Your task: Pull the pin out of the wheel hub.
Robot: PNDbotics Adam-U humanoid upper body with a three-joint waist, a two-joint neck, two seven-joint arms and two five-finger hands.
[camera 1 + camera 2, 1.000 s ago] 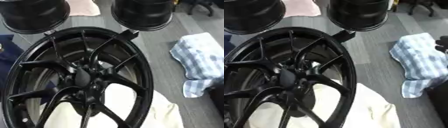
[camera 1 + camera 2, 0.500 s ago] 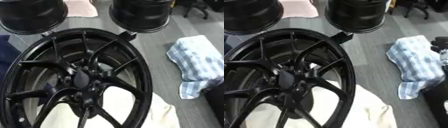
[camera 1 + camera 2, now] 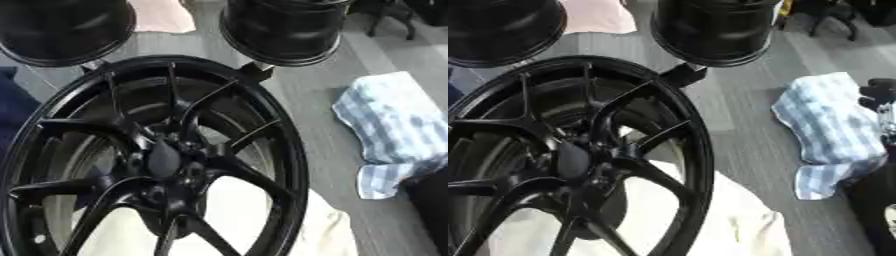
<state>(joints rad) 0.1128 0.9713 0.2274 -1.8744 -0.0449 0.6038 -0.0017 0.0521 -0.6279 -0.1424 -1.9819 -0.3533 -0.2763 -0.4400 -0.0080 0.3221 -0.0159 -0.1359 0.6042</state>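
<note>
A large black spoked wheel [image 3: 262,130] lies tilted on a cream cloth [image 3: 737,225] and fills the left and middle of both views. Its hub [image 3: 164,160] is a dark rounded boss where the spokes meet. I cannot make out a pin on it. A small black block [image 3: 255,71] sits at the rim's far edge. At the right edge of the right eye view a dark part of my right hand [image 3: 880,94] shows above the checked cloth, well apart from the wheel. My left hand shows in no view.
Two more black wheels [image 3: 61,30] [image 3: 284,30] stand at the back. A blue-and-white checked cloth [image 3: 394,125] lies crumpled on the grey floor [image 3: 324,105] at the right. A pink cloth [image 3: 597,15] lies at the back, and something dark blue [image 3: 13,100] at the left edge.
The whole picture has shifted slightly, so the camera has moved. The wheel has turned slightly clockwise, while the cloths and my right hand keep their places relative to each other.
</note>
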